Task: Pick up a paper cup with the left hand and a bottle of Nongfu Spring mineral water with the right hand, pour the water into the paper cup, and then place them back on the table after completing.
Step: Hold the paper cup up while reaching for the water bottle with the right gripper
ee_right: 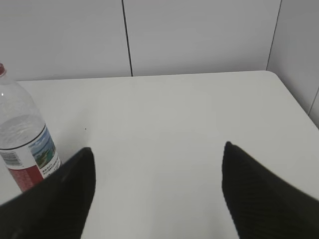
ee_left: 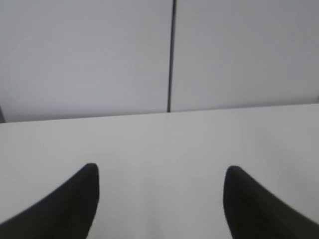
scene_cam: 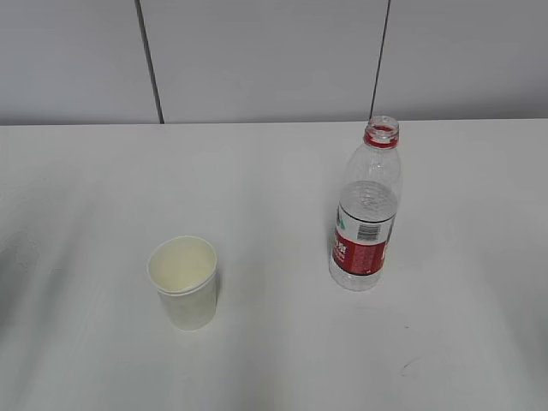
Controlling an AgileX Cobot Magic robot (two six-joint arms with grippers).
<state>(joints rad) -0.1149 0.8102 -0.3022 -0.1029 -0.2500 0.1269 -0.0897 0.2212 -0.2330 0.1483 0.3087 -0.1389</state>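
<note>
A white paper cup [scene_cam: 183, 282] stands upright and empty on the white table [scene_cam: 86, 188], left of centre. A clear uncapped bottle [scene_cam: 367, 210] with a red label stands upright to its right, holding clear water [scene_cam: 368, 199] about halfway up. It also shows at the left edge of the right wrist view [ee_right: 22, 144]. Neither gripper shows in the exterior view. My left gripper [ee_left: 160, 172] is open over bare table; the cup is out of its view. My right gripper [ee_right: 158, 152] is open and empty, with the bottle beyond its left finger.
A grey panelled wall [scene_cam: 274, 60] runs behind the table's far edge. The table's right edge and rounded far corner [ee_right: 279, 82] show in the right wrist view. A small dark mark [scene_cam: 409, 366] lies on the table near the front right.
</note>
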